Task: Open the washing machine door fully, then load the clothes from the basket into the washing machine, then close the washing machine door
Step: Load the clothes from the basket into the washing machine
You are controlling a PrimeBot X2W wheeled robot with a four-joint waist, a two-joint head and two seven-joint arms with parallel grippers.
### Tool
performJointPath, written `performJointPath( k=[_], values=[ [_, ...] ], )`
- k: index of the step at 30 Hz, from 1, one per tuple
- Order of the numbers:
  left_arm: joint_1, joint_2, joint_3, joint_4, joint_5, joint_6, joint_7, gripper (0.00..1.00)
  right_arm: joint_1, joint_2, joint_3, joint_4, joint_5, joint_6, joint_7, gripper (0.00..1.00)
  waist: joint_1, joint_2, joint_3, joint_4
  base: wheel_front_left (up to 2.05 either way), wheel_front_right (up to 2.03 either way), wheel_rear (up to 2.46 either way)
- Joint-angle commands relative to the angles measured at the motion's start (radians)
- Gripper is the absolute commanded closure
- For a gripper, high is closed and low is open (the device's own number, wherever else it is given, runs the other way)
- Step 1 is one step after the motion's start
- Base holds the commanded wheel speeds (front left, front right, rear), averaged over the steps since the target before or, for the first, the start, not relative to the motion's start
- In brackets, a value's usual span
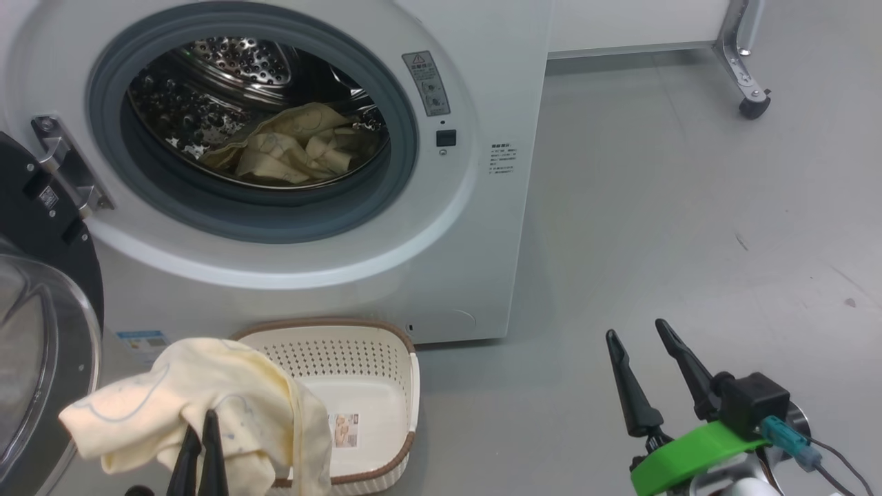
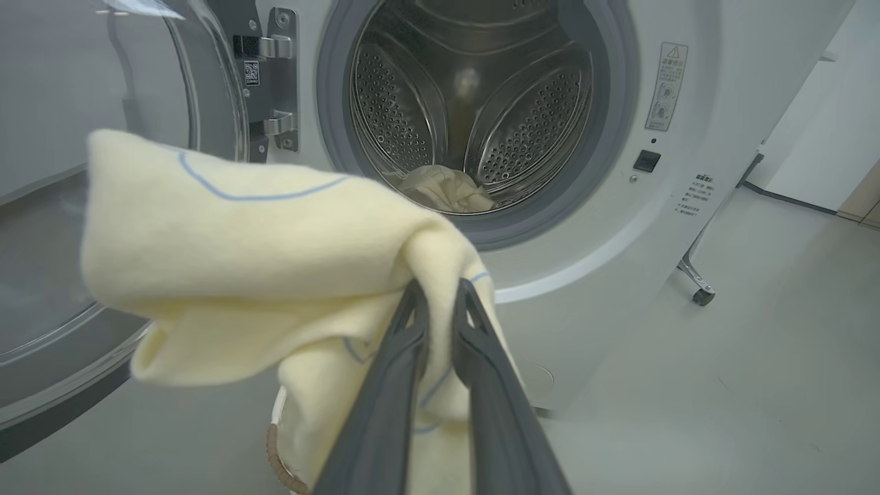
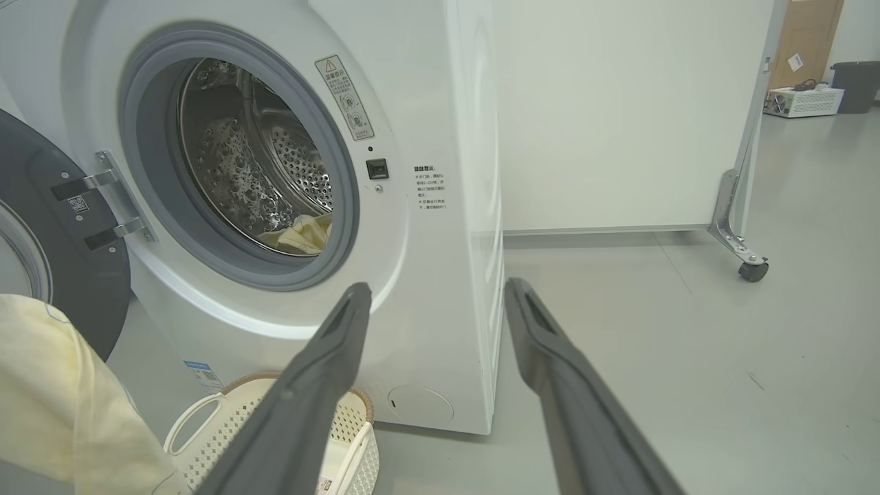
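2 clothes (image 1: 289, 148): drum (image 1: 207, 83), left pincer (image 1: 200, 421); head view adds basket (image 1: 331, 355) w/ label (image 1: 344, 429).

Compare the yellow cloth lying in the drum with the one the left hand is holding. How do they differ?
The drum cloth lies crumpled inside the washing machine; the held cloth hangs in the air outside it, by the basket. Nothing grips the drum cloth; the left hand pinches the held cloth. Both are pale yellow with thin line prints.
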Motion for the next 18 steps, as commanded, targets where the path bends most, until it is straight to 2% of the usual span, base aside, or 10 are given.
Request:
performJointPath(
  k=[1,18],
  values=[
    [-0.034,0.003,0.026,-0.048,-0.006,0.005,-0.014,1.0,-0.032,-0.009,0.015,-0.035,-0.004,0.002,-0.006,0.0,0.0001,0.0,-0.004,0.0,0.0,0.0,0.0],
    [-0.028,0.003,0.035,-0.071,0.021,-0.004,-0.014,1.0,-0.027,-0.009,0.029,-0.039,0.005,0.002,-0.006,0.0,0.0001,0.0,-0.003,-0.009,0.0,0.0,0.0]
  ],
)
